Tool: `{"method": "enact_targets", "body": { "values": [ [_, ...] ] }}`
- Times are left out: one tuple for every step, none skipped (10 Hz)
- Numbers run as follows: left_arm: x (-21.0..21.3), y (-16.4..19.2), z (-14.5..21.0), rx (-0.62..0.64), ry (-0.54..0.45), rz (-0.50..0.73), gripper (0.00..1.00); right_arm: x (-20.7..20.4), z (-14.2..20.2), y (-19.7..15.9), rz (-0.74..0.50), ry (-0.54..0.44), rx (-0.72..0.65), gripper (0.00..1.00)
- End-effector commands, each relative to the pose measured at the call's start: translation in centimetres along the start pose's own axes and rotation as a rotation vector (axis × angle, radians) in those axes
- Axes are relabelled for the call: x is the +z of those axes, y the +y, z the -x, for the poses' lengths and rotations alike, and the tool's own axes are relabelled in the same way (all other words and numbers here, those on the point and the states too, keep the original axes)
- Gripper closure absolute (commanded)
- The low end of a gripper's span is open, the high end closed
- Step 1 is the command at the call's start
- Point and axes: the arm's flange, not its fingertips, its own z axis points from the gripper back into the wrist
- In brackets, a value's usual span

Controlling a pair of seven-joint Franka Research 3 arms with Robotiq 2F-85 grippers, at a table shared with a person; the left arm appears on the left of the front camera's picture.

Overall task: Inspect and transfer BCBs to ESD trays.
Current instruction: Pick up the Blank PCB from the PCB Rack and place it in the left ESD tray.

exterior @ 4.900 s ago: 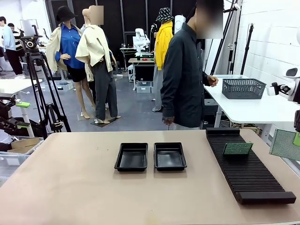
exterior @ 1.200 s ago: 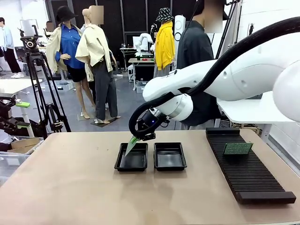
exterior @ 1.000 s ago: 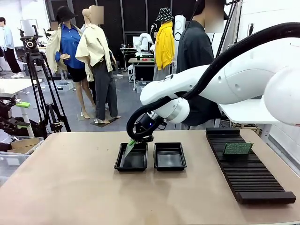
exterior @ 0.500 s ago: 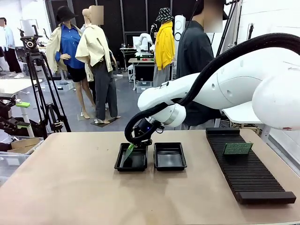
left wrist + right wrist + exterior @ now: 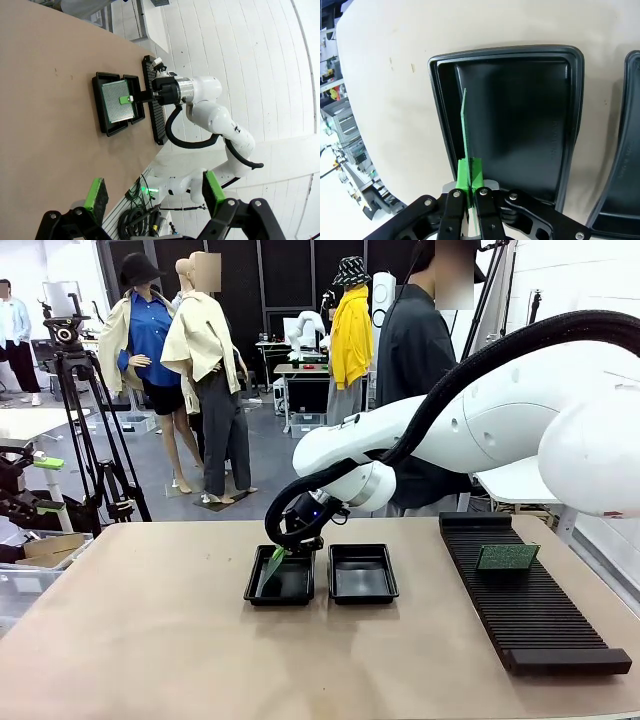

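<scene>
Held board: I see a thin flat green rectangular circuit board (image 5: 272, 566) tilted steeply, its lower end down inside the left of two trays. From the right wrist I see it edge-on, close along one long wall of that tray. I cannot tell whether it touches the tray floor.
Right fingers: the right arm's black fingers with green pads (image 5: 463, 174) are pressed together on the board's upper edge, pinching it.
Left tray: a shallow black rectangular plastic tray with a raised rim (image 5: 252, 592) sits about midway between the counter's left and right edges, somewhat toward the far edge.
Right tray: a matching shallow black tray (image 5: 362, 597) sits just beside it, on the side toward the counter's right edge, with a narrow gap between them.
Second board: another green circuit board (image 5: 507, 557) rests on the far half of the rack.
Rack: a long black ribbed slotted rack (image 5: 535, 625) runs along the counter's right edge, from the far edge toward the near one.
Right arm: the white right arm (image 5: 480, 420) reaches from the right edge across the middle, above the trays.
Left fingers: the left arm's fingers (image 5: 96, 200) are spread wide around nothing, high over the counter and well apart from the trays.
Counter: a plain tan counter (image 5: 150, 640) carries everything.
Person: a person in a dark shirt (image 5: 415, 360) stands at the far edge, behind the right arm.
</scene>
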Motion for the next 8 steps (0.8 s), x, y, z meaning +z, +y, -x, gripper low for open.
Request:
{"method": "enact_targets", "body": {
  "values": [
    [0.1, -0.2, -0.1, 0.007, -0.006, -0.008, 0.0, 0.3, 0.1, 0.0, -0.006, -0.001, 0.002, 1.0],
    [0.1, -0.2, -0.1, 0.007, -0.006, -0.008, 0.0, 0.3, 0.1, 0.0, -0.006, -0.001, 0.002, 1.0],
    [0.1, -0.2, -0.1, 0.007, -0.006, -0.008, 0.0, 0.0, 0.0, 0.0, 0.0, 0.0, 0.0, 0.95],
    [0.1, -0.2, -0.1, 0.007, -0.006, -0.008, 0.0, 0.0, -0.2, 0.2, 0.026, -0.002, -0.003, 0.86],
    [0.1, -0.2, -0.1, 0.007, -0.006, -0.008, 0.0, 0.1, -0.2, 0.3, 0.039, 0.004, 0.001, 0.67],
    [0.1, -0.2, -0.1, 0.007, -0.006, -0.008, 0.0, 0.6, 0.0, 0.5, 0.054, -0.001, 0.014, 0.48],
    [0.1, -0.2, -0.1, 0.007, -0.006, -0.008, 0.0, 0.9, 0.2, 0.7, 0.056, 0.002, 0.015, 0.29],
    [0.1, -0.2, -0.1, 0.007, -0.006, -0.008, 0.0, 1.4, 0.2, 0.9, 0.077, -0.001, 0.015, 0.1]
  ]
}}
